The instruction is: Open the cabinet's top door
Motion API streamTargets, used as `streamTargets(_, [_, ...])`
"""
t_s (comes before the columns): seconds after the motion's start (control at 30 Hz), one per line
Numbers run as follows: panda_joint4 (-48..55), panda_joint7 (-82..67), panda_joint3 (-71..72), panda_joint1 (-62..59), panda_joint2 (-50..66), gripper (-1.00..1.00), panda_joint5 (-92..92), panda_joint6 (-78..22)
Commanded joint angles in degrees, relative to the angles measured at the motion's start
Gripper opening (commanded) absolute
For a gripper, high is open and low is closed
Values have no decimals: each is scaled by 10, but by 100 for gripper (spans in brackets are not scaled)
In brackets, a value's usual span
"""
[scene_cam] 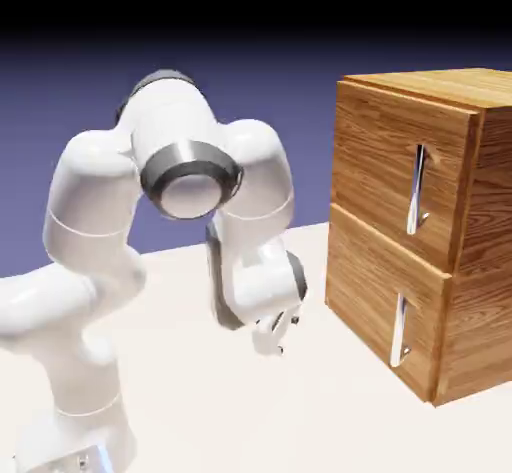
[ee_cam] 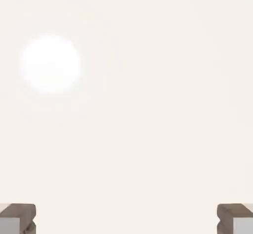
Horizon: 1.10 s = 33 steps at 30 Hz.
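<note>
Gripper wide open over the table, cabinet doors both shut.

Cabinet (scene_cam: 420,231): boxy, orange-brown grained wood, matte, sharp edges, sitting on the table (scene_cam: 300,411) at the exterior view's right. Top door (scene_cam: 395,171) is the upper rectangular panel, flush with the cabinet front, with a slim vertical silver bar handle (scene_cam: 417,191) near its right edge; lower door (scene_cam: 385,306) directly beneath it, same grain, same bar handle. Gripper (scene_cam: 272,339) hangs low, left of the cabinet and well apart from it, about level with the lower door, pointing down at the table. Hand view: two grey blocky fingertips (ee_cam: 19,218) at the far bottom corners, nothing between them, only smooth cream tabletop with a soft round glare spot. Arm is glossy white, rounded shells, dark grey joint rings. No readable labels or writing anywhere.
</note>
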Motion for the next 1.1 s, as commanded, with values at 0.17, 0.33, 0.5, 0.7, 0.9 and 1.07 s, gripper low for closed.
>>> streamTargets(0.17, [19, -76, 97, -102, 98, 0, -150, -21])
streamTargets(0.33, [36, -139, 179, -188, 180, 0, -274, -38])
streamTargets(0.5, [52, -202, 260, -273, 262, 0, -399, -55])
streamTargets(0.7, [71, -278, 357, -375, 360, 0, -548, -76])
streamTargets(0.9, [118, -316, 390, -384, 404, 0, -627, -88])
streamTargets(1.07, [165, -317, 371, -333, 398, -100, -633, -91])
